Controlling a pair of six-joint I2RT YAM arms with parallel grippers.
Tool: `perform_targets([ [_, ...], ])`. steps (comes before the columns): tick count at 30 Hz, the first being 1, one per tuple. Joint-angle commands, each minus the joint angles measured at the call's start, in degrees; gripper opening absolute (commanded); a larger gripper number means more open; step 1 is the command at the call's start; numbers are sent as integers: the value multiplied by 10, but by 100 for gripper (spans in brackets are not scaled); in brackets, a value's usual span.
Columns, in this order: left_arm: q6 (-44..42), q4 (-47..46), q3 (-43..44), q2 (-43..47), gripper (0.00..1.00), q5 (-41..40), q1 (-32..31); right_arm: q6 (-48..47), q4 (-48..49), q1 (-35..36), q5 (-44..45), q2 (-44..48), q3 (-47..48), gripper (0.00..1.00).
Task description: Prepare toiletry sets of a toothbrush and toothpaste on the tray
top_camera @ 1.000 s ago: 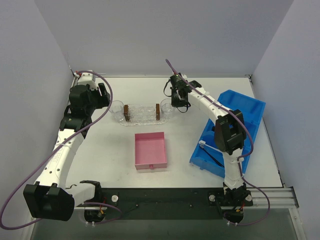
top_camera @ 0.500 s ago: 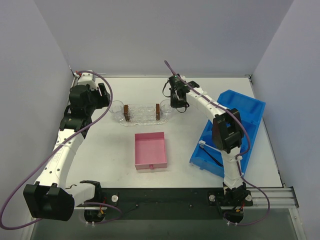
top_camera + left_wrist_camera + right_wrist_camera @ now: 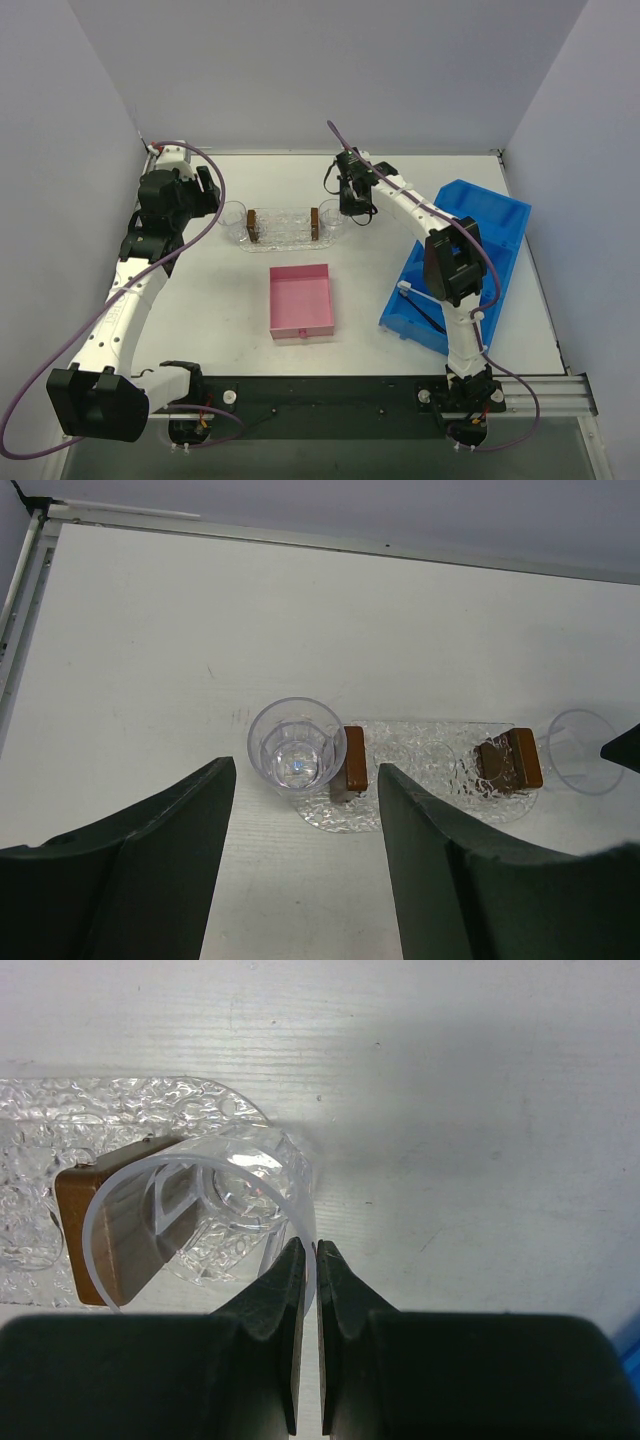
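- White table (image 3: 380,190) under grey walls; nearest you lay the pink box (image 3: 300,300), with the blue bin (image 3: 490,225) off to its right.
- Beyond the box, the tray (image 3: 285,228) ran left to right.
- Your right gripper (image 3: 310,1250) was pinched shut on the wall of the clear cup (image 3: 225,1195) at the tray's right end, beside a brown block (image 3: 105,1230).
- Your left gripper (image 3: 305,770) hung wide above the tray's left end.
- No toothpaste could be made out.

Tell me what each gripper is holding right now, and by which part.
Right gripper pinches the clear plastic cup at the tray's right end by its rim wall. Left gripper is open, holding nothing.
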State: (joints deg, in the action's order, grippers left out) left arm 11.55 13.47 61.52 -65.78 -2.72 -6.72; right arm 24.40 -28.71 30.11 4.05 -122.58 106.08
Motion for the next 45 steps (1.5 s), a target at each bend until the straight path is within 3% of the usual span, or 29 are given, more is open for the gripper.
perform_targets([
  [1,-5,-20,1,11,69,0,-1,6,-14,6,4,-4,23,0],
  [4,-5,-19,1,11,69,0,-2,6,-17,6,6,-4,24,0],
  [14,-5,-19,2,10,69,0,-2,7,-21,6,9,-2,29,22],
  [22,-5,-18,2,12,69,-1,-1,8,-21,6,10,3,33,27],
  [31,-5,-20,1,13,69,-1,-2,3,-21,9,15,15,35,54],
  [45,-8,-19,2,12,69,3,-2,-14,-21,20,11,71,25,60],
])
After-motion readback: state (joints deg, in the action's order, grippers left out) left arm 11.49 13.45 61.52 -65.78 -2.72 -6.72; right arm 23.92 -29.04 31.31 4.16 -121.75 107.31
